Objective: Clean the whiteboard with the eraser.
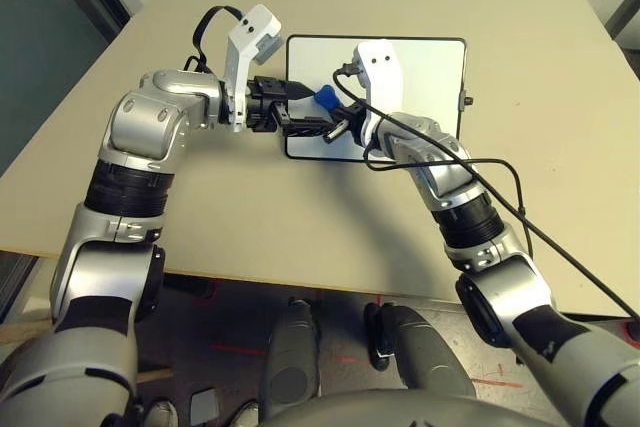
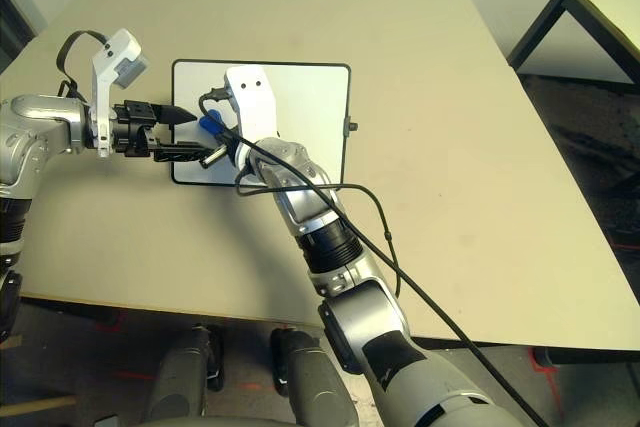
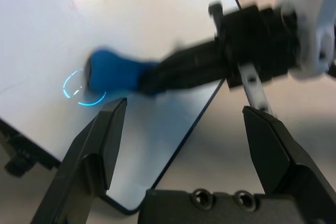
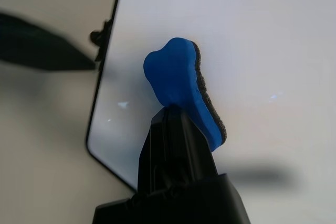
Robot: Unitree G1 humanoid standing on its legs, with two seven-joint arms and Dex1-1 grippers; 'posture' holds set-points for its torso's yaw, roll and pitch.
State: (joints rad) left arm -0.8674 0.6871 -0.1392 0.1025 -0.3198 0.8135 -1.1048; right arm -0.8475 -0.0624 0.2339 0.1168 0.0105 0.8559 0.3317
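Eraser (image 4: pixel 170 72) sits pinched between the right gripper's (image 4: pixel 172 109) 2 closed fingers, over the whiteboard's (image 4: pixel 273 35) left half; press its dark pad flat, overlapping strokes across the blue marks (image 3: pixel 92 103). Right forearm angles inward; left gripper (image 3: pixel 185 105), wide open, empty, points inward alongside.

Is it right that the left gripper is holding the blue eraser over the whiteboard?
Not quite: the right gripper is holding the blue eraser over the whiteboard, as the right wrist view shows.
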